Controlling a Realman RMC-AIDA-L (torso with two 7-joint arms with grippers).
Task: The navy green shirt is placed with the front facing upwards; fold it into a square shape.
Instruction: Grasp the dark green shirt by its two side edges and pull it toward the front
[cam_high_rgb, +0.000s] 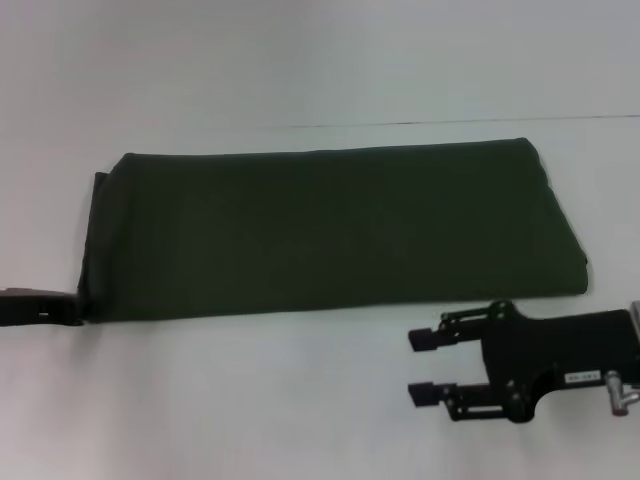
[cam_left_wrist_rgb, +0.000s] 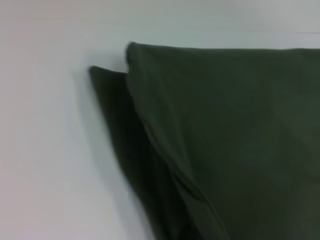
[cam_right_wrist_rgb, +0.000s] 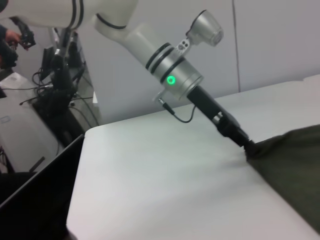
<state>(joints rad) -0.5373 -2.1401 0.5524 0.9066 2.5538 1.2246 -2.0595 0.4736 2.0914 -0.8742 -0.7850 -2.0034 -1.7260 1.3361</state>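
A: The dark olive-green cloth shirt looks matt and soft, a plain knit with rolled fold edges at nine o'clock.
B: And the white bench?
A: Smooth, faint sheen, no grain.
B: The right black tool at five o'clock?
A: Matt black plastic or painted metal, with a bare metal fitting. The left arm is glossy white and brushed silver.

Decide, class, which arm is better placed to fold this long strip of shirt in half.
Probably left. The left claw is already at the shirt's left near corner, seemingly pinching it. The right claw hangs part open above the table, off the cloth.
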